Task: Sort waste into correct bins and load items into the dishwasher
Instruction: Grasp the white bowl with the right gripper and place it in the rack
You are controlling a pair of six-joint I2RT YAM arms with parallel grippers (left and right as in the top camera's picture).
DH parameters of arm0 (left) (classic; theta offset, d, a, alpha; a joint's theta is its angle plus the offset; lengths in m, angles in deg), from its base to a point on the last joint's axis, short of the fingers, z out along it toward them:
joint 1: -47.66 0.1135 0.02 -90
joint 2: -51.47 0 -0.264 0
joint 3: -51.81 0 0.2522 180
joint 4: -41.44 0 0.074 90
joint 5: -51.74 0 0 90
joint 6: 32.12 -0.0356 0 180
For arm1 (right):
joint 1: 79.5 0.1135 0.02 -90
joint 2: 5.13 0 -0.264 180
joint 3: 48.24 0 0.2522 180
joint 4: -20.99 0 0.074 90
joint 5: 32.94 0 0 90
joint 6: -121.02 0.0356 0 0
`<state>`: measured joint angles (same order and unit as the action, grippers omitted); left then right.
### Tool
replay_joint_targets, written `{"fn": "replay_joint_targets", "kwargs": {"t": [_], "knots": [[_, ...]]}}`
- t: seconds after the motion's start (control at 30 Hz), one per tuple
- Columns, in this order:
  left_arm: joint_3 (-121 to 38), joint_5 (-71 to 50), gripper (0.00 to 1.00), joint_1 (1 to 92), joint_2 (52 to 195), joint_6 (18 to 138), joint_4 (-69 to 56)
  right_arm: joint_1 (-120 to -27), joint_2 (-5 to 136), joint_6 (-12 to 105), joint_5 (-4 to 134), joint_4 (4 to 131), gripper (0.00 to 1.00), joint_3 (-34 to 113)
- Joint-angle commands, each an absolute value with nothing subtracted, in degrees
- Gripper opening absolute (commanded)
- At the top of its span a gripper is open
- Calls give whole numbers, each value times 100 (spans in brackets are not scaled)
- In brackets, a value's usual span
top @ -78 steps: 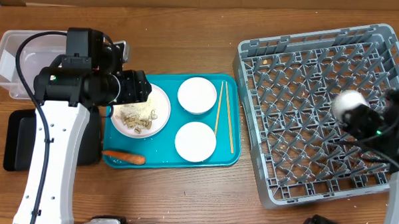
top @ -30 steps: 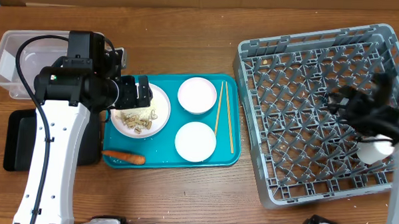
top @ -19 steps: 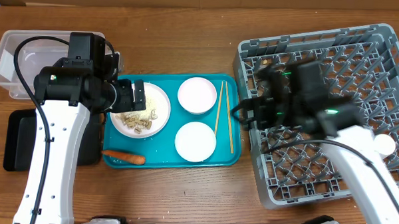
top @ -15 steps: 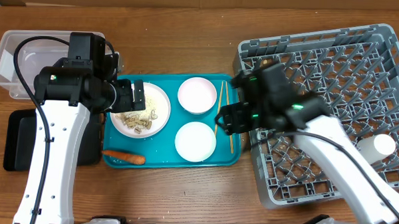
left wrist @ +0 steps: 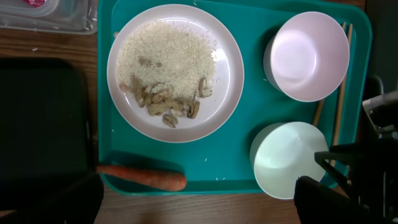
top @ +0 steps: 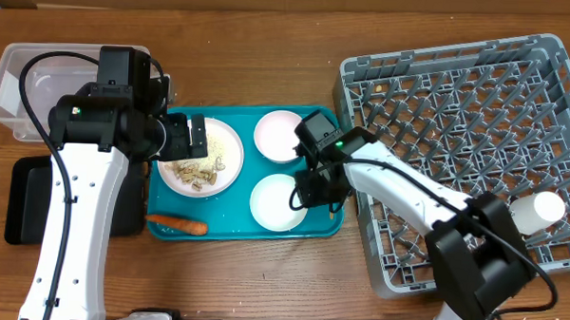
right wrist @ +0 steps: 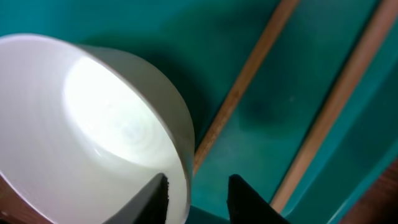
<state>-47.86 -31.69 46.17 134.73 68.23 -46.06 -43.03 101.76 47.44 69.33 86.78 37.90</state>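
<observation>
- Step in hand, in our judgement: lifting the near bowl [top: 276, 201] off the tray [top: 263, 233] to carry it to the rack [top: 457, 137].
- Right gripper [right wrist: 194, 198]: the jaws are partly open and astride the bowl's right rim, with one finger over the inside and one outside. Nothing is gripped yet.
- Left gripper [top: 193, 138]: it hovers over the plate [left wrist: 174, 71] with the jaws wide apart and holds nothing.
- To do the step well, we advise lowering until the pads cover more of the wall, then closing square to the rim. The glazed wall looks slick, so a pinch at the lip alone may let the bowl swing.
- Hazard: the chopsticks [right wrist: 239, 87] lie just beside the outer finger. We cannot tell whether the nearer stick touches the bowl. Lift straight up before moving sideways.
- Not yet sorted: rice [left wrist: 165, 53] and scraps on the plate, the carrot [top: 176, 224] at the tray's front left edge, and the far bowl [top: 280, 135].
- Surface: a wooden table [top: 270, 45]. The tray sits between the bins and the rack.
- Room: the tub [top: 12, 84] and black tray [top: 22, 203] lie to the left, partly under the left arm. The rack stands just beside the tray's right edge, so the carry is short. The two grippers are apart.
</observation>
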Motion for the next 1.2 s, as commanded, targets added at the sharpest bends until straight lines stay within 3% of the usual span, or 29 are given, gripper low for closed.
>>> {"fn": "replay_joint_targets", "kwargs": {"t": [0.0,0.17,0.53,0.87,1.17], "knots": [[-4880,-3250,100,4621,13460,6865,-4606,-4286,10128,4803,6867,8578,26,3895],[-4880,-3248,100,4621,13460,6865,-4625,-4286,10128,4801,6865,8599,4,3897],[-4880,-3250,100,4621,13460,6865,-4667,-4415,9616,4821,6544,9268,4,4671],[-4880,-3253,100,4621,13460,6862,-4643,-5425,7879,4784,2942,9721,4,5587],[-4880,-3250,100,4621,13460,6862,-4573,-7018,8082,4913,-68,9168,4,5547]]}}
